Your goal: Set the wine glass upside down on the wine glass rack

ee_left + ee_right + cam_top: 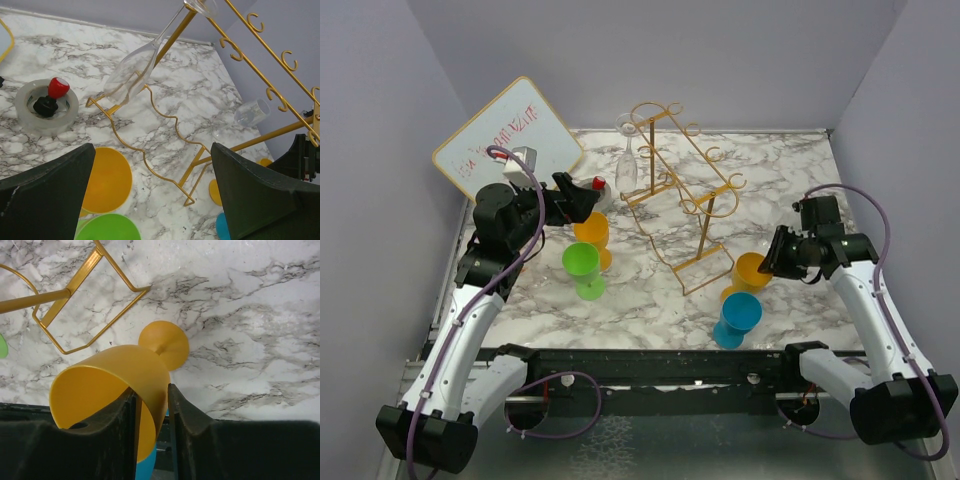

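**Item 1: yellow wine glass** [115, 375]. Plastic, stemmed. It stands upright on the bench [800, 170], mouth up and foot down. It is just beside the rack's base and the blue goblet [737, 318]. Judged to be the piece now due for hanging, and not yet on the rack.

**Item 2: right end effector** [151, 395]. One finger is inside the bowl and one outside, pinching the rim wall. A rim grip leaves stem and foot free, which would suit sliding them into a hook.

**Item 3: wine glass rack** [706, 230]. Gold wire, standing mid-bench. A clear wine glass [131, 75] already hangs from it, bowl down and foot caught at the top.

**Item 4: left end effector** [152, 185]. Fingers spread wide, holding nothing, raised facing the rack; seemingly parked out of the way.

**Item 5: spares.** Orange goblet [592, 232] and green goblet [582, 268], upright by the left arm.
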Robot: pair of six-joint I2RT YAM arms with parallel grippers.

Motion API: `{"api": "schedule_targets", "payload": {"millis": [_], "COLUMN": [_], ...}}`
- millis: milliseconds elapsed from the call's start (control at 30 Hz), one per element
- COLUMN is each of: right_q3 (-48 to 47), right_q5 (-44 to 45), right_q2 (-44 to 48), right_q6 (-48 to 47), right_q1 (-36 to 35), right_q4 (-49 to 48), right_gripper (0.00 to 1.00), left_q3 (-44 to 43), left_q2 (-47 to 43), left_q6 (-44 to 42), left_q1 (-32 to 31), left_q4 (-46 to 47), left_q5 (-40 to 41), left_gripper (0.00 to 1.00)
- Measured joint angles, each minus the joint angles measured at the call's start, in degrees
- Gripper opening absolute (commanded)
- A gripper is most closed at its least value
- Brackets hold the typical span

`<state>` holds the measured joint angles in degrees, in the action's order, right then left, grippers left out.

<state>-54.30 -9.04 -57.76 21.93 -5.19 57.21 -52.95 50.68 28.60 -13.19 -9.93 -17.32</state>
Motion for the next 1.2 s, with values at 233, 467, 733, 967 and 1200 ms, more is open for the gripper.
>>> {"api": "schedule_targets", "payload": {"millis": [233,467,733,967,1200], "right_q3": [0.0,-0.9,-7.8,-12.1,-16.7], "right_q5": [-1.2,1.2,5.6,11.0,15.5], "right_q2": [-2.1,-2.6,-0.9,3.1,6.0], "right_q6": [-1.9,-3.0,-2.6,-0.4,1.1], "right_q1": [0.0,-0.2,-0.5,-0.5,-0.5], "right_q4": [-0.8,-0.5,-1.0,-2.1,-4.6], "right_gripper": [0.01,0.00,0.01,0.01,0.01], "left_q3": [0.0,0.0,-0.1,-1.1,-2.8], "left_q2": [0.2,0.2,0.2,0.1,-0.8], "left_q6": [0.0,0.0,0.0,0.4,1.3], "left_q1": [0.0,0.0,0.0,0.0,0.0], "left_q4": [-0.1,-0.7,-1.0,-1.9,-2.4], "left_q5": [0.0,-0.1,-0.3,-0.8,-1.3], "left_gripper": [0.99,0.99,0.99,0.99,0.99]}}
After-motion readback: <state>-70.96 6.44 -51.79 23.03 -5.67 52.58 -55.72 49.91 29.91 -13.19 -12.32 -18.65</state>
